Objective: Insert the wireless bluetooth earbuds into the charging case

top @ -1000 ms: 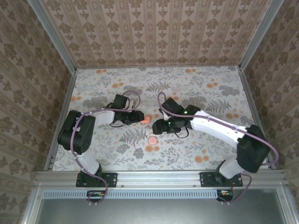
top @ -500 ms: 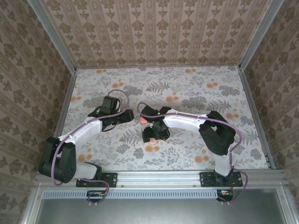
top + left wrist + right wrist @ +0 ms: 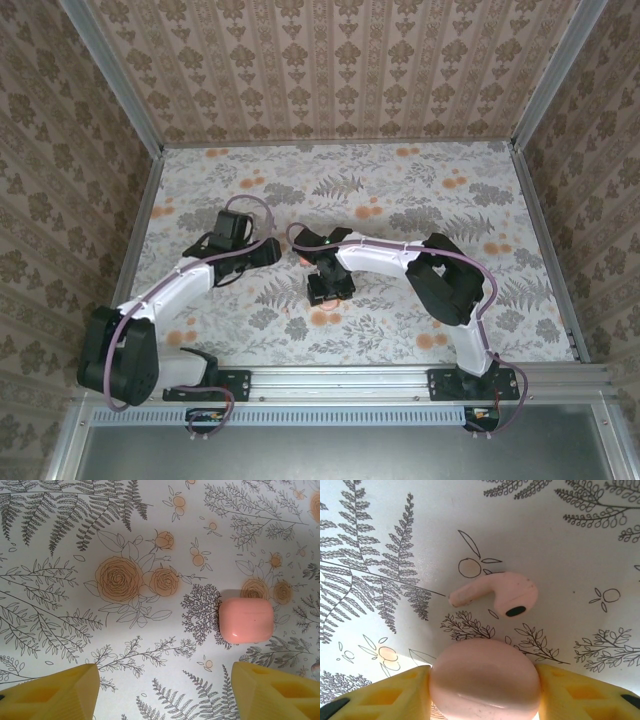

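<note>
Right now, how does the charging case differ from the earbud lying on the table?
The charging case is a closed, smooth rounded box; the earbud is a stemmed piece with a dark opening. The case lies ahead of the open left claw; the earbud lies beside a round pink piece in the right claw. Both are salmon pink.
</note>
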Controlling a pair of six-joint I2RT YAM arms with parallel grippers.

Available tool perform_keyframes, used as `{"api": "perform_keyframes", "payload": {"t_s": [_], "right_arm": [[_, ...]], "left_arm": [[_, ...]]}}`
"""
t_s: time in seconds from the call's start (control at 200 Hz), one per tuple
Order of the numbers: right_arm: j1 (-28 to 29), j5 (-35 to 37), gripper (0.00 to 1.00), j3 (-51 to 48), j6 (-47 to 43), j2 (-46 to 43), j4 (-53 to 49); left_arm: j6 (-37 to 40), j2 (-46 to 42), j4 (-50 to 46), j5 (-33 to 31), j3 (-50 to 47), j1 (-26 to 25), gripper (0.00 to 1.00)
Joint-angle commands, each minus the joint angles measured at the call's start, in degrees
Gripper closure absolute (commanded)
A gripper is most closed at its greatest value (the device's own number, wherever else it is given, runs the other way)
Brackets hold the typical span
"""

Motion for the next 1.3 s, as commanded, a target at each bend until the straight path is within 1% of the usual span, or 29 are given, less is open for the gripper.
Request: {"api": "perform_keyframes", "payload": {"t_s": [0.0, 0.085, 0.16, 0.23, 0.25, 0.395, 0.47, 0.58, 0.67, 0.685, 0.72, 0.88, 1.025, 1.1, 1.24, 1.295], "right_arm": [[0.11, 4.49, 0.5, -1.59, 0.39, -3.43, -1.16], [-0.52, 5.71, 0.51, -5.14, 1.16, -9.22, 3.32], [-1.54, 5.24, 0.51, -9.92, 2.24, -14.96, 10.35], [-2.77, 2.86, 0.52, -14.65, 3.23, -19.75, 18.63], [-3.19, 2.32, 0.52, -16.03, 3.51, -20.94, 20.85], [-6.26, -1.7, 0.53, -26.18, 7.65, -29.02, 38.01], [-7.78, -3.61, 0.53, -30.67, 9.17, -32.3, 45.67], [-9.12, -6.43, 0.53, -35.03, 9.92, -35.74, 53.38], [-9.3, -9.53, 0.53, -36.85, 9.9, -36.26, 58.0], [-9.3, -10.09, 0.53, -37.06, 9.94, -37.87, 58.55], [-9.3, -11.24, 0.53, -37.61, 9.97, -38.44, 60.06], [-9.3, -14.44, 0.53, -39.82, 10.84, -39.81, 64.81], [-9.27, -15.75, 0.52, -41.0, 11.02, -41.09, 67.07], [-9.21, -16.44, 0.52, -41.33, 11.0, -41.6, 67.32], [-9.14, -17.03, 0.52, -42.04, 11.07, -41.99, 67.9], [-9.06, -17.18, 0.52, -42.18, 11.09, -42.07, 68.05]], "left_arm": [[2.77, -2.95, 4.48, 0.92, -3.26, -0.18, 0.3], [5.21, -5.55, 11.55, 3.24, -7.04, -1.02, 0.31], [7.74, -7.65, 18.57, 4.86, -10.57, -2.45, 0.31], [10.29, -9.38, 25.25, 6.01, -13.6, -3.32, 0.31], [11.06, -9.78, 27.11, 6.28, -14.45, -5.33, 0.31], [17.5, -12.54, 40.73, 9.26, -20.22, -9.72, 0.32], [20.12, -13.64, 46.07, 11.52, -22.61, -11.08, 0.32], [24.71, -14.24, 51.15, 16.3, -24.84, -12.7, 0.33], [27.73, -13.45, 53.02, 18.87, -24.91, -14.43, 0.34], [27.85, -13.23, 53.45, 19.15, -24.87, -14.63, 0.34], [27.95, -12.42, 54.74, 19.9, -24.87, -14.96, 0.35], [25.34, -8.62, 63.28, 21.48, -25.27, -15.66, 0.4], [23.98, -6.79, 66.62, 21.52, -24.78, -16.51, 0.41], [22.65, -6.3, 68.82, 21.49, -24.7, -16.8, 0.45], [20.98, -5.69, 71.36, 21.71, -24.17, -17.34, 0.46], [20.45, -5.48, 72.05, 21.6, -23.96, -17.65, 0.49]]}}
